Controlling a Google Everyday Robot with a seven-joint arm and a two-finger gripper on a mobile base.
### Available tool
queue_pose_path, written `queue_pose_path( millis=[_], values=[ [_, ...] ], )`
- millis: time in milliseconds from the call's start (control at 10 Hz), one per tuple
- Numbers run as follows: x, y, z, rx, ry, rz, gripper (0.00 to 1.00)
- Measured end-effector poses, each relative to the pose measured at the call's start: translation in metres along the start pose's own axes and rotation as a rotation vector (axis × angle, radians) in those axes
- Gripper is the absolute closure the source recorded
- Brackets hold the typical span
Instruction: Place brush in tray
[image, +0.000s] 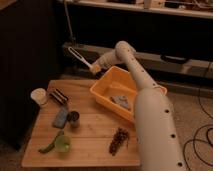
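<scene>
My gripper (96, 67) is shut on the brush (80, 56). It holds the brush in the air just beyond the far left corner of the orange-yellow tray (102, 97). The brush's thin pale handle sticks out up and to the left from the gripper, over the table's back edge. The end of the brush inside the gripper is hidden. The tray stands on the right part of the wooden table (90, 145) and has a blue-grey item (120, 101) lying in it. My arm reaches over the tray from the right front.
On the table's left stand a white cup (38, 95), a dark striped block (59, 96), a flat blue-grey oblong (60, 118) and a small dark cup (73, 116). A green item (59, 143) and a dark cluster (119, 140) lie near the front. Dark shelving stands behind.
</scene>
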Motion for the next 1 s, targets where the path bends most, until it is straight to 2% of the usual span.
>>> queue_pose_path(
  millis=[200, 500, 600, 800, 1000],
  values=[
    [-0.006, 0.000, 0.000, 0.005, -0.014, -0.013, 1.00],
    [0.002, -0.002, -0.014, 0.023, 0.003, -0.010, 1.00],
    [0.007, -0.003, -0.024, 0.031, 0.016, -0.006, 1.00],
    [0.015, 0.002, -0.030, 0.027, 0.053, 0.002, 1.00],
    [0.040, 0.007, -0.048, 0.033, 0.091, 0.031, 1.00]
  ],
)
